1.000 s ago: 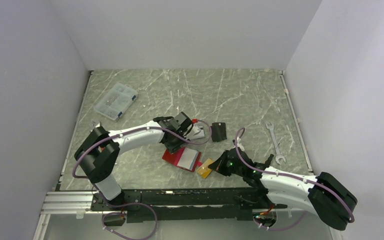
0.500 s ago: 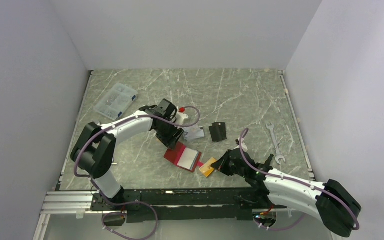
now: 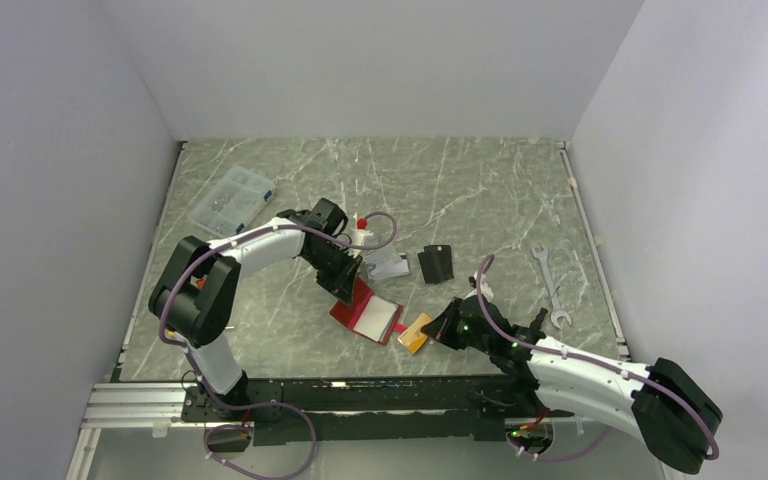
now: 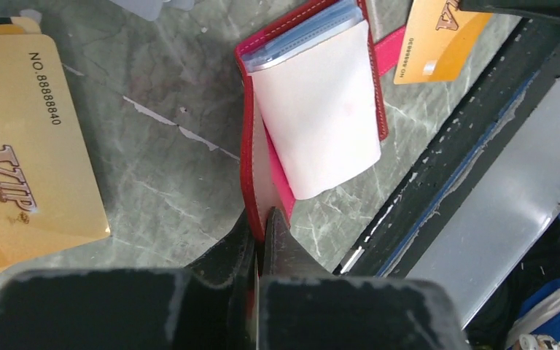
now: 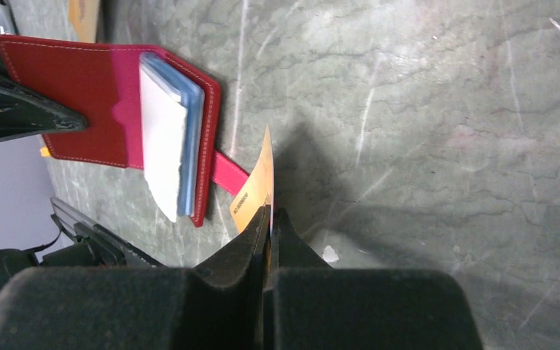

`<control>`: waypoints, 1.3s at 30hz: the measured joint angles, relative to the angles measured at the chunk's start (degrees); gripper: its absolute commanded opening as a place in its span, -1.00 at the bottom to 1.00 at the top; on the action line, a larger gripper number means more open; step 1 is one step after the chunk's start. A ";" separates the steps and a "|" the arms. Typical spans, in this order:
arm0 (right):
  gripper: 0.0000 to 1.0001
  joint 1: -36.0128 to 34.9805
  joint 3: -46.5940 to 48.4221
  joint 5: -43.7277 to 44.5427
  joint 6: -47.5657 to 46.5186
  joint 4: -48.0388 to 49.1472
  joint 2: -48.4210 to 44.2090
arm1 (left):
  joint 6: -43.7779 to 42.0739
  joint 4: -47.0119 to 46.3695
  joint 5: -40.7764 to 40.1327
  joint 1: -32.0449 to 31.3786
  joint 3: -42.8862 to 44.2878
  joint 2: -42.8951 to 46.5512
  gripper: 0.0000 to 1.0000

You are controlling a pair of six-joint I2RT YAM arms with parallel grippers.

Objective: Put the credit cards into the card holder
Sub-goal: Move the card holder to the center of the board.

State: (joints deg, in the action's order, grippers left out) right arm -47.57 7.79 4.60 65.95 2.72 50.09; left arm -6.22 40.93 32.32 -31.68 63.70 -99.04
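Nearest the arm bases: right gripper (image 3: 447, 327) low over the table (image 3: 480, 190), jaws clamped on the edge of a gold card (image 3: 416, 333); same pinch in the right wrist view (image 5: 268, 211), card (image 5: 257, 191) standing nearly on edge, just beside the snap tab (image 5: 229, 170).

Just left of that card: card holder (image 3: 366, 314), dark red, lying open on the marble, pale pocket stack (image 4: 315, 102) uppermost, blue-edged sleeves showing at one end. Snap tab pointing toward the held card, the two close; contact not clear.

At the holder's far-left flap: left gripper (image 3: 343, 287) with jaws closed on the red edge, fingertips (image 4: 262, 232) pinching the leather in the left wrist view.

Beyond: second gold card (image 4: 22, 146) flat on the table beside the left gripper, well apart from the holder; silver-white cards (image 3: 385, 267) behind the holder; small black rectangle (image 3: 436, 263) to their right.

Further out: wrench (image 3: 550, 286) at right, clear compartment box (image 3: 230, 201) at far left.
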 measured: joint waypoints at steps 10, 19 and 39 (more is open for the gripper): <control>-1.00 0.13 1.81 1.70 -5.51 -4.22 -7.65 | 2.01 -0.46 10.84 0.90 0.00 -2.67 -1.00; -1.00 0.35 2.32 1.29 -8.57 -2.43 -5.92 | 4.66 -2.12 17.40 1.01 0.00 -5.64 -1.00; -1.00 1.01 2.05 -2.19 -9.46 6.29 -1.70 | 4.98 -2.32 16.02 1.01 0.00 -5.68 -1.00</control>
State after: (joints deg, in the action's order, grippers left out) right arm -46.57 9.85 2.42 56.49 9.02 48.38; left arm -1.23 38.61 48.34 -30.68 63.70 -104.73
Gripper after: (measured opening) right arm 0.008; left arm 0.023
